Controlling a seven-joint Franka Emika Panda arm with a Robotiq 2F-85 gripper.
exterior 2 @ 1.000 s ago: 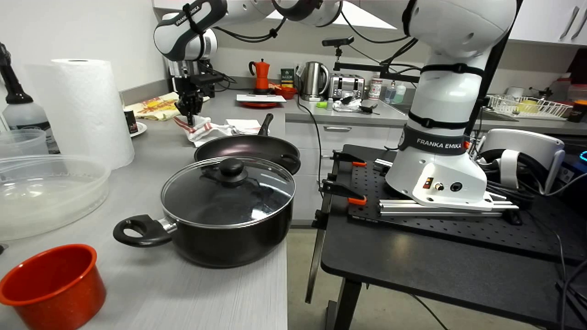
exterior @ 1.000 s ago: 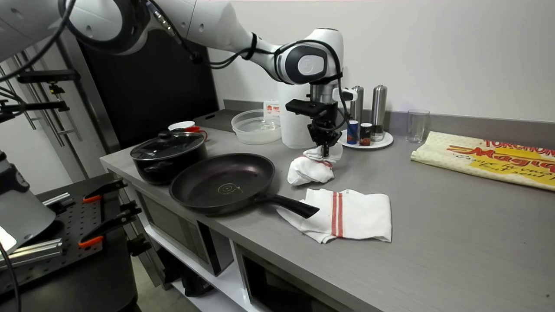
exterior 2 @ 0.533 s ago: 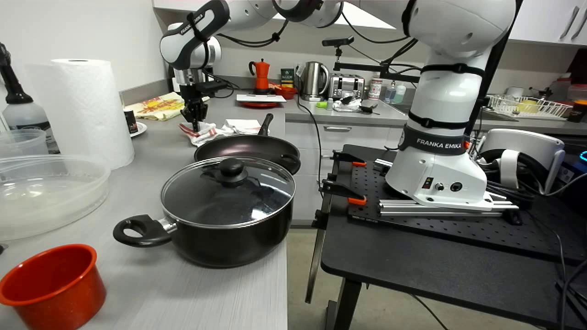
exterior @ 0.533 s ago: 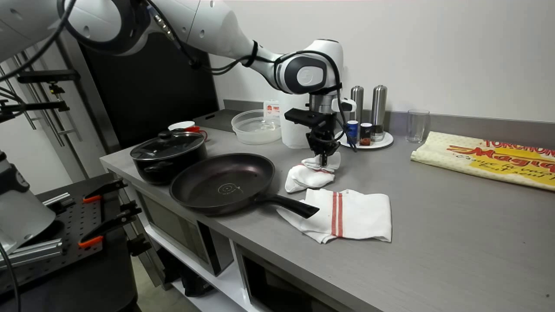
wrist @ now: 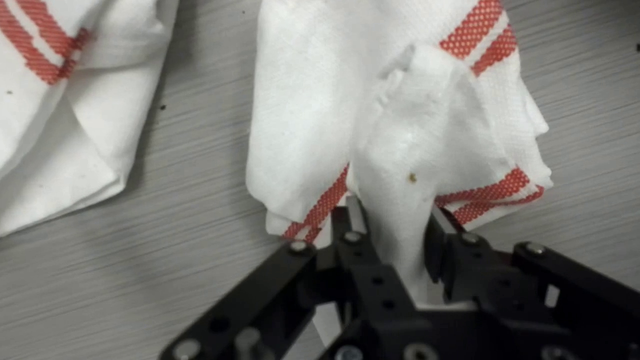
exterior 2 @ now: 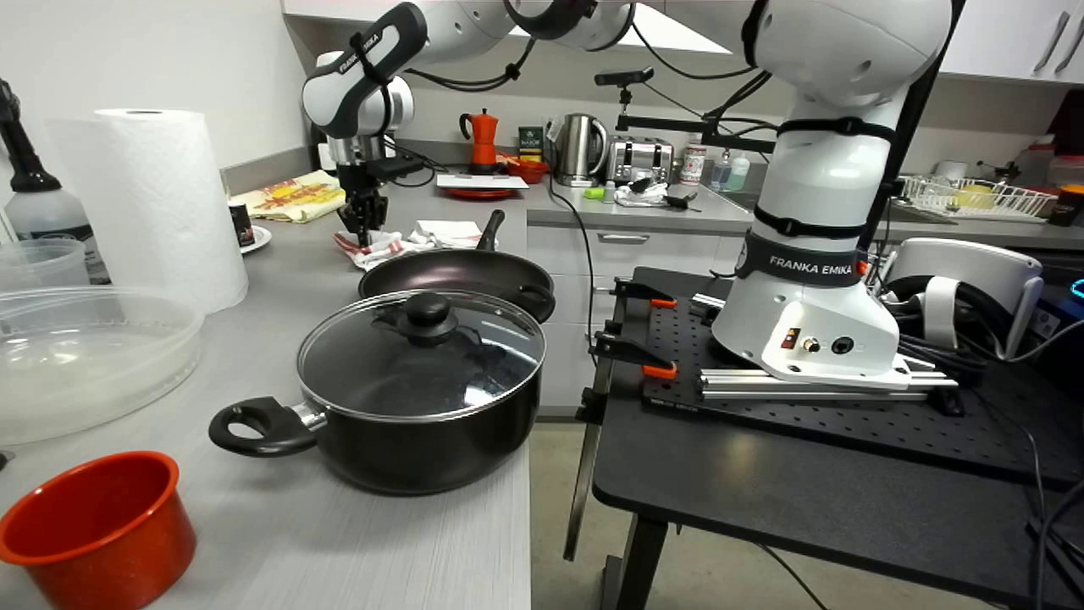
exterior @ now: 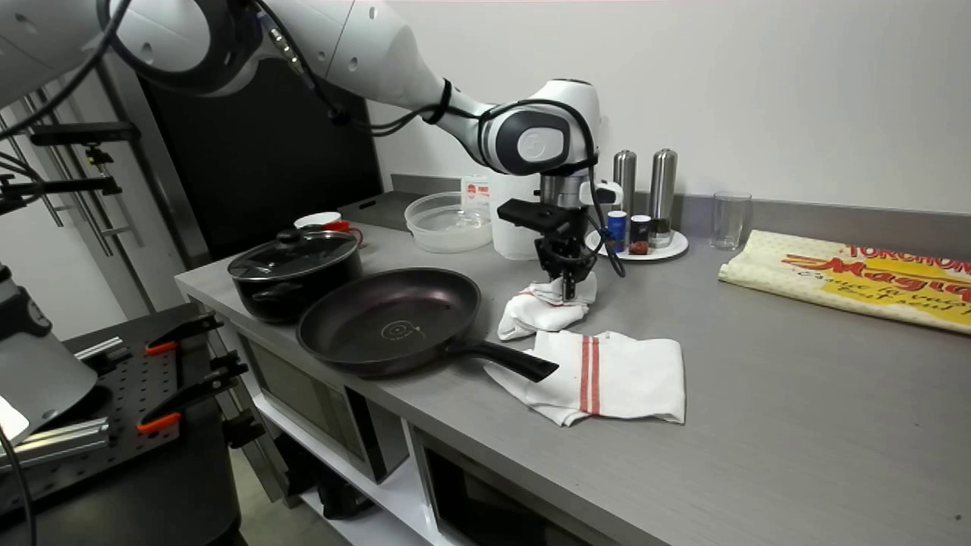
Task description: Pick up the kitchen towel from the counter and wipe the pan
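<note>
1. Put-down stage, I'd judge: the gripper [wrist: 397, 217] releasing a fold of the bunched kitchen towel [wrist: 310, 110]!
2. It's on the surface [exterior: 766, 409], just beside the frying pan [exterior: 394, 318].
3. Next calls for opening fully to let go, then a lift away.

The tool [wrist: 397, 215] partly covers the crumpled towel [wrist: 400, 115], the wrist view crops the folded towel [wrist: 75, 115], and in an exterior view the pot [exterior 2: 432, 453] hides part of the pan [exterior 2: 457, 269].

White towel [wrist: 405, 125], red-striped; black pan [exterior: 394, 315]
</note>
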